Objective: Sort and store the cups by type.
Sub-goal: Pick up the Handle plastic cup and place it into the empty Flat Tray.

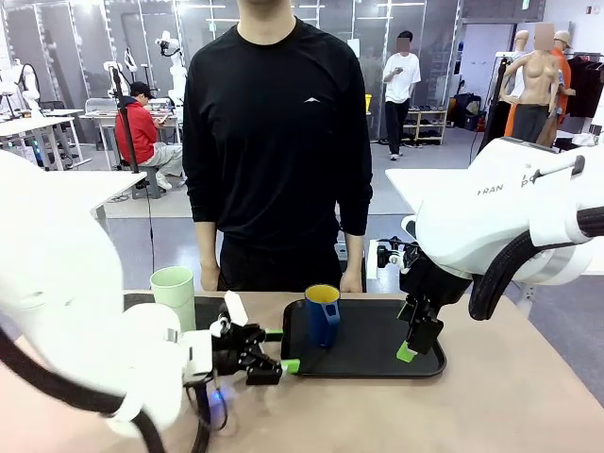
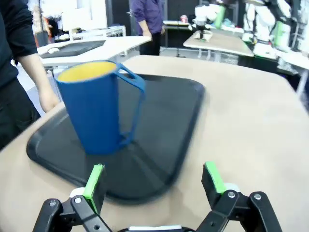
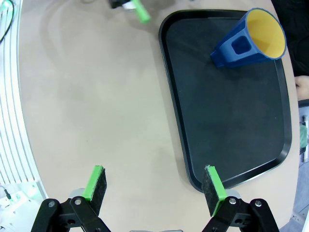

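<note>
Table (image 1: 528, 396): tan top shared with a person (image 1: 276, 142) standing at its far edge; nothing blocks either arm's path that I can see.
Right tray (image 1: 377, 363): black, toward the far edge right of centre; carries the mug on its left end; the rest of it is bare.
Left tray (image 1: 206, 308): a second dark tray at the far left; mostly hidden behind the left arm, so its extent is hard to make out.
Tumbler (image 1: 174, 294): pale mint, upright at the far left by the left tray; whether it stands on that tray or just beside it I cannot tell.
Mug (image 1: 322, 315): blue, yellow inside, upright near the right tray's left edge, handle toward the robot's side.
Left gripper (image 1: 272, 353): low at the right tray's near-left corner, jaws spread wide with nothing between the pads; in its wrist view the mug (image 2: 99, 106) sits ahead and off to one side.
Right gripper (image 1: 415, 342): hanging over the right tray's right end, jaws likewise apart and empty; its far finger is lost against the black tray in the front view.
Step, as I judge it: the mug looks placed, the tumbler not yet handled; swing the left gripper toward the far-left corner, approach level, close on the tumbler's mid-wall; keep clear of the person's hands at the far edge.
</note>
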`<state>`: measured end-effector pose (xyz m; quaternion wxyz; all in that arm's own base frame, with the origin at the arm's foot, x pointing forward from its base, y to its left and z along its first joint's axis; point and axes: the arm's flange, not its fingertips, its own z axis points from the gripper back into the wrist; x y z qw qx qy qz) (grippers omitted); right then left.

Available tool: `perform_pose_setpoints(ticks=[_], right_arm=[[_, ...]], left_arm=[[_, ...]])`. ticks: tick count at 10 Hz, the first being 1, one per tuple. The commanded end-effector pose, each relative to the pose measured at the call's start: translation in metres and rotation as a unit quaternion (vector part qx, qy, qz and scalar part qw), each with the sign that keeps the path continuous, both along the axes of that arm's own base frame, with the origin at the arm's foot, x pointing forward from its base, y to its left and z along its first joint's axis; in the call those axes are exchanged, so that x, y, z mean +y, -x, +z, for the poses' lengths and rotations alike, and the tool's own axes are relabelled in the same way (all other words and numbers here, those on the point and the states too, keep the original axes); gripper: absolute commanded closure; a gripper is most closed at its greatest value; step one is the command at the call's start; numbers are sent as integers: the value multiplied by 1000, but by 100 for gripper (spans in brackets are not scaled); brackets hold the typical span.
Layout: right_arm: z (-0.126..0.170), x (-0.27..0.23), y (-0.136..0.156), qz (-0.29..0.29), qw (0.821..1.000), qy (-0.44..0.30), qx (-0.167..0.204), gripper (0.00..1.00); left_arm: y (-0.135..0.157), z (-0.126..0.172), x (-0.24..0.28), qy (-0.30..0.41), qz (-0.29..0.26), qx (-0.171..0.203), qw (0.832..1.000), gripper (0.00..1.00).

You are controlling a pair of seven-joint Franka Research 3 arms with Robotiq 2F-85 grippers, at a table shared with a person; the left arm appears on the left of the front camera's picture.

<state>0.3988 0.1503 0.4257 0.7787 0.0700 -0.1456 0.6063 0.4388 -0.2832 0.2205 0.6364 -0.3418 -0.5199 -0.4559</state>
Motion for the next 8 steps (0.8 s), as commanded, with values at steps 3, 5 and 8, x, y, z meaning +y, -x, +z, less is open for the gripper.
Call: perform_pose_setpoints(ticks=[3,5,8], right_arm=[[1,0,0,-4,1000,3,-3,0],[1,0,0,-4,1000,3,-3,0],[1,0,0,-4,1000,3,-3,0]], left_arm=[[40,36,85,14,-41,-35,998,0],[49,49,121,7,-42,-33,999,0],[50,48,139,28,-53,-23,998,0]])
